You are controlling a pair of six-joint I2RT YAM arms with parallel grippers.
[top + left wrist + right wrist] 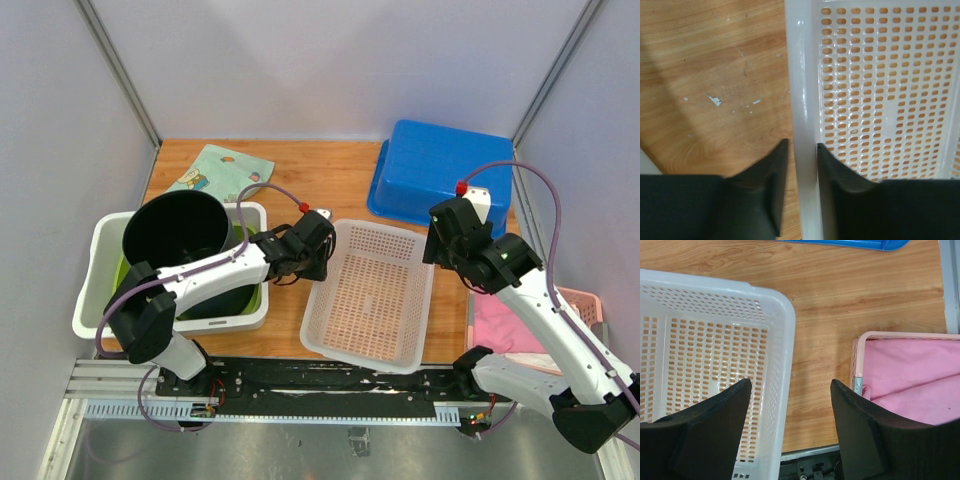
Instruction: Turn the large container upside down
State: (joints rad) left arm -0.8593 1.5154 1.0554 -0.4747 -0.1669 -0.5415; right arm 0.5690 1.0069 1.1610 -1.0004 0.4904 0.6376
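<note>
The white perforated basket (372,300) sits upright mid-table between the arms. The left gripper (802,150) pinches its left rim, one finger inside and one outside, probably as a hold for tipping it over. The right gripper (790,387) hovers over the right rim, jaws spread and empty.

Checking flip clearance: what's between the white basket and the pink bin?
Only bare wooden tabletop. The right wrist view shows the strip between the white basket and the pink bin with nothing on it.
</note>
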